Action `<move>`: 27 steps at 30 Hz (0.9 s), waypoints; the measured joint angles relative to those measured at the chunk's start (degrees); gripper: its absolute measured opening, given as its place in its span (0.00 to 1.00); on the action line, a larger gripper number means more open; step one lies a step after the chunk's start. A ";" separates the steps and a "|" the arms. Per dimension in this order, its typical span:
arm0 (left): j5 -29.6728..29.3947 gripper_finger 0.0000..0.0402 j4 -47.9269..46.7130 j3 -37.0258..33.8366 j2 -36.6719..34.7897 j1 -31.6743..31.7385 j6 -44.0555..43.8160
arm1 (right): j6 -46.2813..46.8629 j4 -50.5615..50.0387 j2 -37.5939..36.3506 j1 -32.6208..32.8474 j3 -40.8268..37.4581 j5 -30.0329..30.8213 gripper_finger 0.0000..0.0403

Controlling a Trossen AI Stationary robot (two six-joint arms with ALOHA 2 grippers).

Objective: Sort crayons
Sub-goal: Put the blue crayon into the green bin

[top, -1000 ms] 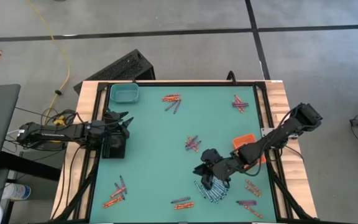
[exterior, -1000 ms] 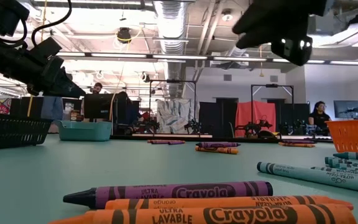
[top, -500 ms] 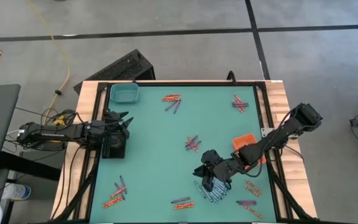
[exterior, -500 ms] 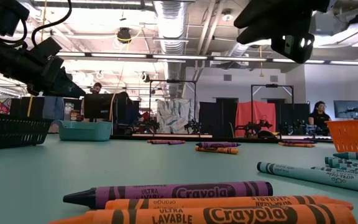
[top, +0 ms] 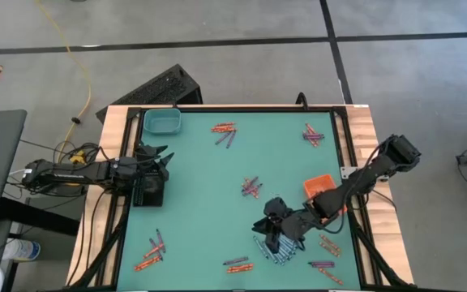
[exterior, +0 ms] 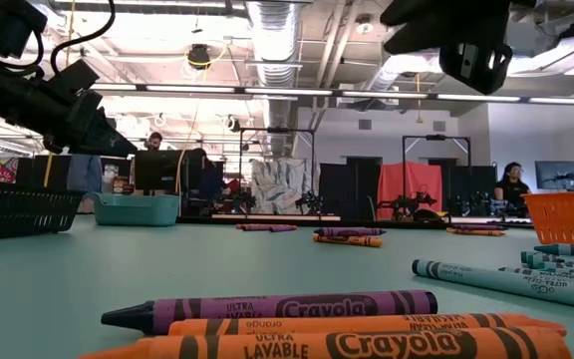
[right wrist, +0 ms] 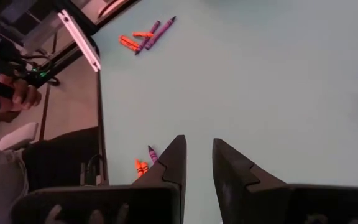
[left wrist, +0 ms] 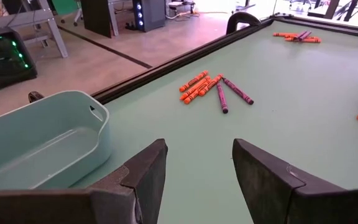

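Crayons lie in small heaps on the green table: orange and purple ones [top: 225, 130], [top: 313, 135], [top: 251, 187], [top: 152, 251], and a pale blue-grey heap [top: 272, 248] near the front. My right gripper [top: 272, 230] hovers above that blue-grey heap. Its fingers [right wrist: 197, 152] stand a narrow gap apart with only bare table between them. My left gripper [top: 164, 161] waits open [left wrist: 197, 168] at the table's left edge, above the black tray [top: 147, 191].
A teal tray [top: 162, 122] stands at the far left corner and an orange tray [top: 318, 185] at the right, beside my right arm. More crayons lie at the front [top: 237, 264], [top: 327, 243]. The table has a raised dark rim [top: 337, 138].
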 joint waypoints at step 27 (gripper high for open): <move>0.89 0.44 0.12 0.00 0.02 0.00 -0.01 | -10.44 -7.16 21.80 1.19 24.67 -2.76 0.18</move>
